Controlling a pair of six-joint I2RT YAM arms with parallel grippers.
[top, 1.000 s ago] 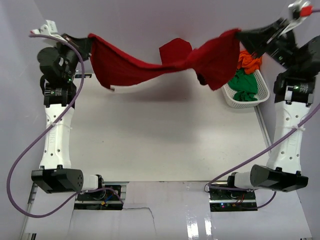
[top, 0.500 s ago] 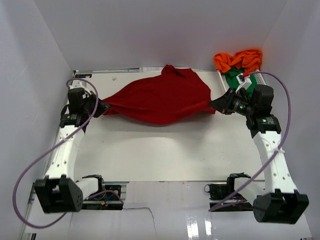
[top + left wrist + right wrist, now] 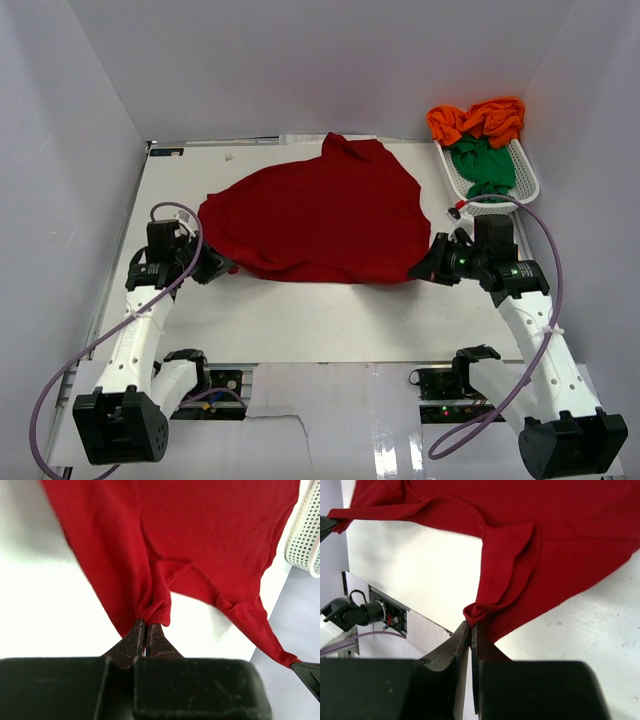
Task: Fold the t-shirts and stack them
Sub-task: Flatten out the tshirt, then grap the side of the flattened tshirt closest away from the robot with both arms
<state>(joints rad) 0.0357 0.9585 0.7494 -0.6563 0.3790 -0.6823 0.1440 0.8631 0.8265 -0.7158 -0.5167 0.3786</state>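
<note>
A dark red t-shirt (image 3: 320,215) lies spread on the white table, a sleeve toward the far edge. My left gripper (image 3: 222,266) is shut on its near left corner, seen pinched in the left wrist view (image 3: 146,625). My right gripper (image 3: 420,272) is shut on its near right corner, seen bunched at the jaws in the right wrist view (image 3: 471,622). Both grippers are low over the table. An orange t-shirt (image 3: 478,120) and a green t-shirt (image 3: 482,162) lie in the basket at the far right.
A white lattice basket (image 3: 522,188) stands at the table's far right corner; its wall also shows in the left wrist view (image 3: 305,535). White walls close in the left, back and right. The table's near edge (image 3: 330,360) runs in front of the arm bases.
Both arms have lowered and drawn the red shirt toward the near edge. The shirt has gone from hanging stretched in the air to lying spread on the table.
</note>
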